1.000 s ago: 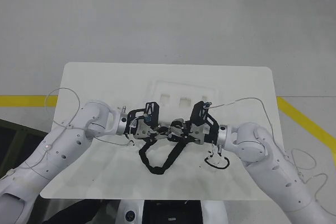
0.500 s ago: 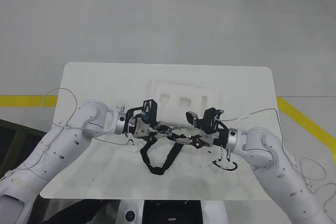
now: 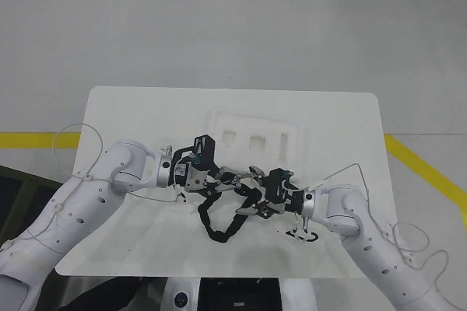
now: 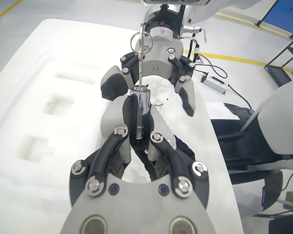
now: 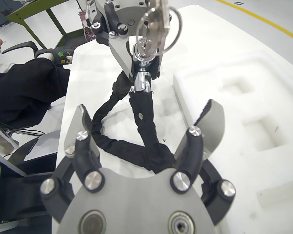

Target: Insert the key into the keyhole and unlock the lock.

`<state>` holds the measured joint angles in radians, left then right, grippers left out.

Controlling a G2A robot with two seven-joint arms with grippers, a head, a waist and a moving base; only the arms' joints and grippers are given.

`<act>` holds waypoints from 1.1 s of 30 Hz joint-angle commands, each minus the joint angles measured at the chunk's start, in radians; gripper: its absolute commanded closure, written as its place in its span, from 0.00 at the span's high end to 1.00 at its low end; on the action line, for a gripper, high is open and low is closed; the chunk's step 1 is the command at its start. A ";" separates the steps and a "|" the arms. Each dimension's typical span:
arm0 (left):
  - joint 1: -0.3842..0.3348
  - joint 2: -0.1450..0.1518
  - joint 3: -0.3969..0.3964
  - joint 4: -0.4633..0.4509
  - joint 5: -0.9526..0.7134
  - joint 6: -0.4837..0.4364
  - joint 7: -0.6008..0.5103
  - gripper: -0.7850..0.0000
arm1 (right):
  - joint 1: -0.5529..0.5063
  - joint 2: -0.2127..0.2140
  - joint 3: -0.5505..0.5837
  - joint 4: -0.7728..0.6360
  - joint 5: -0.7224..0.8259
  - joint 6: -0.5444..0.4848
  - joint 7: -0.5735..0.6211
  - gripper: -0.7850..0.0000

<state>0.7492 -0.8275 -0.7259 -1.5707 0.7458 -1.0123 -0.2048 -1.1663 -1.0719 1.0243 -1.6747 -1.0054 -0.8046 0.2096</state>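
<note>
My left gripper (image 4: 138,109) is shut on a chrome lock (image 4: 141,98) and holds it above the white table (image 3: 140,117). A silver key (image 4: 139,59) with a ring (image 4: 134,40) sticks out of the lock's end. The right gripper (image 5: 146,115) stands open just short of the key (image 5: 157,30), its fingers (image 4: 112,85) spread to either side and not touching it. From the lock (image 5: 142,52) a black fabric-covered chain (image 5: 141,152) hangs in a loop onto the table. From above, the lock (image 3: 232,180) sits between both grippers, with the chain (image 3: 218,225) below it.
A white foam tray (image 3: 253,128) with several rectangular recesses lies on the table behind the grippers. A black cable loop (image 3: 303,233) hangs at the right wrist. The table's front edge is close under both arms.
The right arm has come down a little, its wrist has turned and its gripper sits slightly back from the lock. The left gripper with the lock has barely shifted.
</note>
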 commanded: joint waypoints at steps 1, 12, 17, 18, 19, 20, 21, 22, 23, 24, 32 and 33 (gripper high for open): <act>-0.001 0.001 0.002 0.000 -0.002 0.000 0.002 0.00 | 0.005 -0.002 -0.005 0.012 -0.004 0.013 -0.004 0.00; 0.005 0.015 -0.012 0.012 -0.007 0.000 0.037 0.00 | -0.005 0.002 0.005 -0.001 -0.025 0.055 0.094 0.00; 0.012 0.023 -0.024 0.017 0.001 0.000 0.049 0.00 | -0.016 0.006 0.016 -0.022 0.001 0.089 0.163 0.00; 0.012 0.024 -0.028 0.021 0.007 0.000 0.047 0.00 | -0.020 0.006 0.019 -0.026 0.011 0.098 0.175 0.00; 0.012 0.025 -0.032 0.027 0.015 0.000 0.042 0.00 | -0.023 0.007 0.020 -0.028 0.021 0.103 0.190 0.00; 0.012 0.026 -0.038 0.033 0.023 0.000 0.037 0.00 | -0.025 0.008 0.022 -0.030 0.031 0.110 0.211 0.00; 0.011 0.026 -0.043 0.041 0.034 0.007 0.029 0.00 | -0.026 0.009 0.023 -0.033 0.038 0.120 0.234 0.00; 0.011 0.025 -0.048 0.044 0.037 0.014 0.028 0.00 | -0.028 0.009 0.024 -0.038 0.050 0.128 0.251 0.00; 0.011 0.025 -0.053 0.049 0.043 0.025 0.026 0.00 | -0.030 0.009 0.024 -0.041 0.066 0.133 0.265 0.00; 0.008 0.025 -0.058 0.052 0.061 0.041 0.012 0.00 | -0.032 0.009 0.023 -0.042 0.077 0.139 0.283 0.00; -0.019 0.011 -0.062 0.042 0.162 0.159 -0.104 0.00 | -0.024 0.009 0.014 -0.034 0.161 0.208 0.420 0.25; -0.024 0.009 -0.060 0.041 0.176 0.176 -0.124 0.00 | -0.024 0.009 0.014 -0.032 0.169 0.219 0.428 0.25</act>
<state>0.7291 -0.8162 -0.7883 -1.5286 0.9103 -0.8526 -0.3111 -1.1907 -1.0627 1.0383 -1.7081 -0.8426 -0.5958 0.6304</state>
